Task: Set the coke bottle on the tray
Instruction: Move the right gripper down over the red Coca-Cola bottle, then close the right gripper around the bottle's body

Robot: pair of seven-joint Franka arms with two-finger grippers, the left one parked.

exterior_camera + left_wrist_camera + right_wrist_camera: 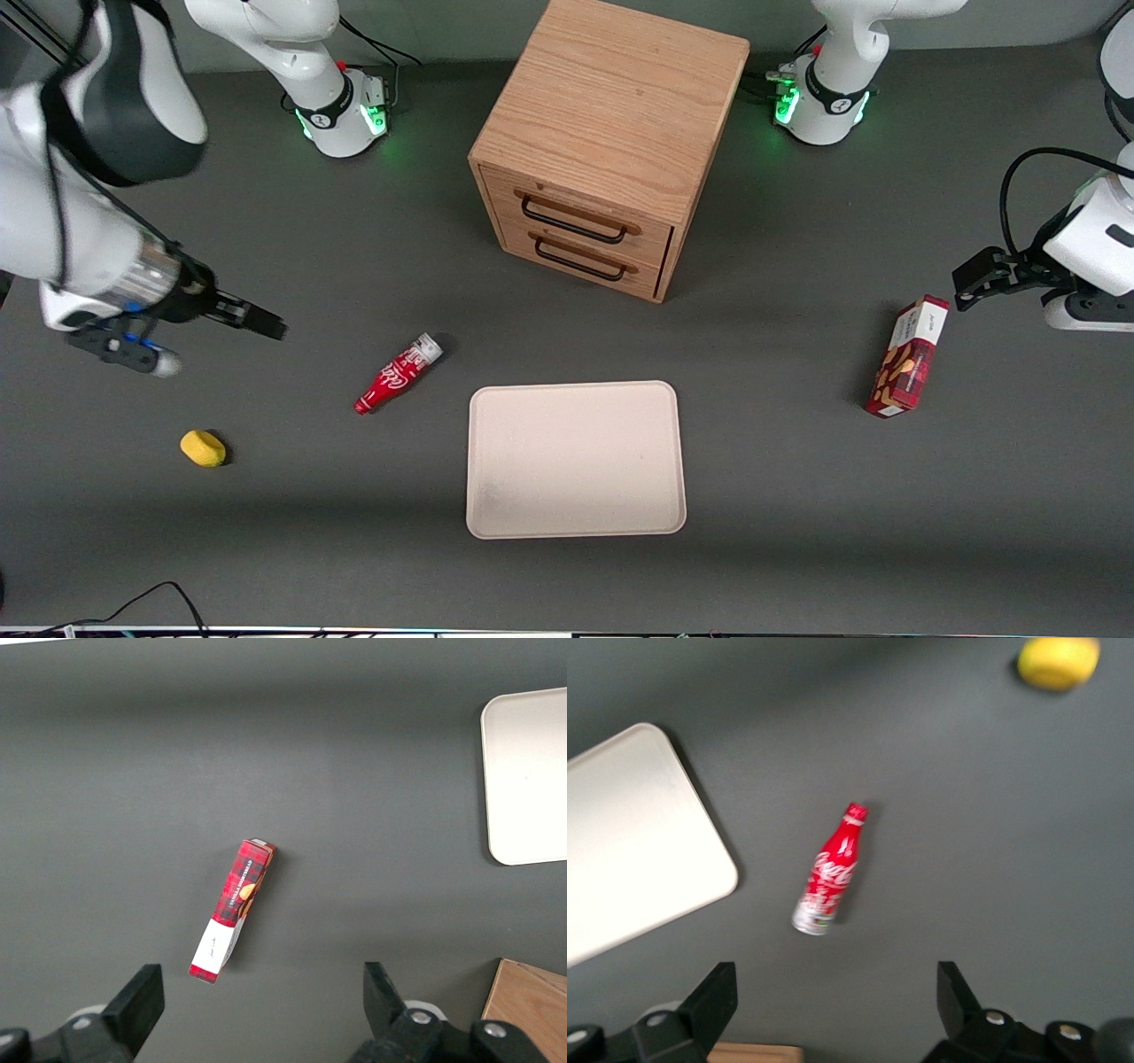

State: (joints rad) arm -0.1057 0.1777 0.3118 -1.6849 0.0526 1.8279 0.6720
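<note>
Your gripper [266, 323] hangs above the table [797, 496] toward the working arm's end, fingers spread wide with nothing between them; in the right wrist view the two black fingertips [713, 997] stand well apart over bare grey surface. The coke bottle [398, 373] lies flat on the table, near your gripper but not under it, a bit nearer the front camera than the fingertips and not touched by them. Its silver-grey base end points toward the wooden drawer cabinet [611, 142], its red neck toward the front camera. In the wrist view the coke bottle [831, 870] sits between the open fingers' lines, base end closer to the gripper, cap end away. The tray [576, 459] lies flat just beside the bottle, on the side away from your gripper, not touching it, nothing on it. A yellow lemon-like object [203, 447] rests on the table nearer the front camera than your gripper, apart from the bottle. A red snack box [908, 357] lies well apart from your gripper, toward the parked arm's end.
</note>
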